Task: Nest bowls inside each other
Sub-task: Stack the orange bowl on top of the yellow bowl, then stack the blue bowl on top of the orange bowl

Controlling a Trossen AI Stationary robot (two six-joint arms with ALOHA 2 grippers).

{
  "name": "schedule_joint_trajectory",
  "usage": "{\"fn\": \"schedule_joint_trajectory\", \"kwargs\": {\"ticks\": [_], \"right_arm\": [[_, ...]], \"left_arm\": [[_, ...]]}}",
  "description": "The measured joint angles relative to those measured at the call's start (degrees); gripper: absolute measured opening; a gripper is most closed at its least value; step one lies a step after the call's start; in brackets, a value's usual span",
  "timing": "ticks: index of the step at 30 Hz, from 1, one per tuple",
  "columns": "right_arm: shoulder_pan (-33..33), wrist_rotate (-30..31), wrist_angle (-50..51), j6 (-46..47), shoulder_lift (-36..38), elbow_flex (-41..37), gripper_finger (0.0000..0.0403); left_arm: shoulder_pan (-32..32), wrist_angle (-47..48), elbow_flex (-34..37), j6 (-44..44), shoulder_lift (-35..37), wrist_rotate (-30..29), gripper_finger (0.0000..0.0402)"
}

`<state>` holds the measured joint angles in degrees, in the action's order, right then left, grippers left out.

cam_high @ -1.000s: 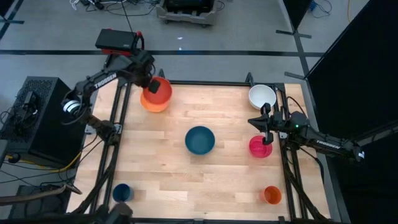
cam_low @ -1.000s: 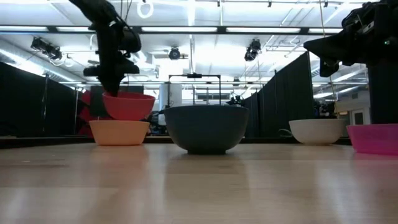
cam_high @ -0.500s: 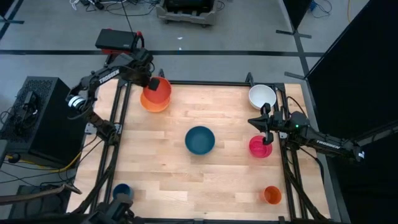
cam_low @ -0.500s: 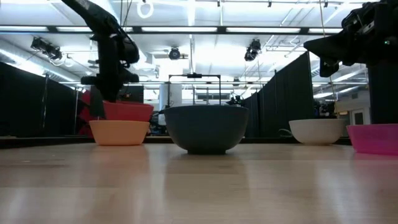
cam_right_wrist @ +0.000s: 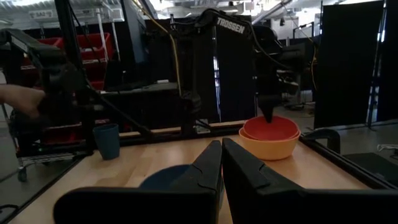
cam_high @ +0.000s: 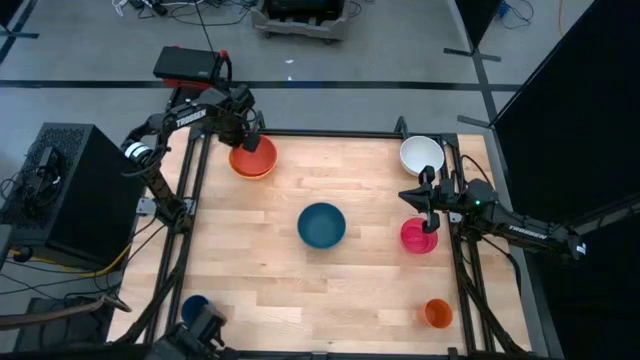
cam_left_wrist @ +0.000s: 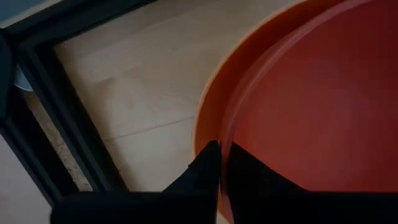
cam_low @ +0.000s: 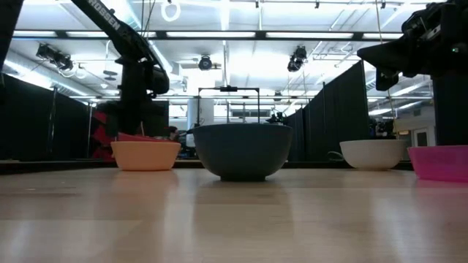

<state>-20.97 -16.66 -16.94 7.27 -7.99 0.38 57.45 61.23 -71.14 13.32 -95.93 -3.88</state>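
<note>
At the table's far left, the red-orange bowl (cam_high: 254,157) sits inside the yellow-orange bowl (cam_low: 145,155). Only its rim shows above in the low view. My left gripper (cam_high: 247,142) points down, shut on that rim. The dark teal bowl (cam_high: 321,225) stands at the table's middle. The white bowl (cam_high: 421,155) stands at the far right, with the magenta bowl (cam_high: 418,236) nearer. All three rest on their bases. My right gripper (cam_right_wrist: 221,163) waits shut over the right side, holding nothing. My left gripper pinches the red-orange bowl's rim (cam_left_wrist: 225,134) on its left side, one finger (cam_left_wrist: 249,177) inside the bowl and one (cam_left_wrist: 202,168) outside, over the yellow-orange bowl's rim. The fingers come from above, pointing down. The bowl sits tilted inside the yellow-orange bowl.
A blue cup (cam_high: 196,308) stands at the near left corner and an orange cup (cam_high: 437,313) at the near right. Black frame rails (cam_high: 192,200) run along the table's left and right sides. A person's hand (cam_right_wrist: 18,96) shows beyond the table.
My left gripper has gone down with the red-orange bowl. The bowl hung tilted above the yellow-orange bowl. It now sits down inside it, with only its rim showing above in the low view.
</note>
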Motion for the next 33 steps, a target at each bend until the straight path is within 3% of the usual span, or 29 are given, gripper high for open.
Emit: {"fn": "schedule_joint_trajectory", "kwargs": {"ticks": [18,26,30,33], "right_arm": [[0.02,0.95,-1.07,0.49,0.00,-0.01,0.0005],[0.02,4.76,-3.57,1.67,-3.57,1.89,0.0069],[0.03,4.59,-4.91,1.48,-9.14,4.99,0.0110],[0.08,3.51,-4.90,1.22,-16.54,8.11,0.0131]], "left_arm": [[-0.19,3.64,-1.41,-4.54,1.78,0.92,0.0212],[-2.22,-3.27,-3.81,-8.14,11.66,4.63,0.0229],[-6.04,-9.71,-2.34,-11.54,16.91,11.51,0.0222],[-10.46,-11.45,0.13,-11.40,18.40,12.80,0.0217]]}}
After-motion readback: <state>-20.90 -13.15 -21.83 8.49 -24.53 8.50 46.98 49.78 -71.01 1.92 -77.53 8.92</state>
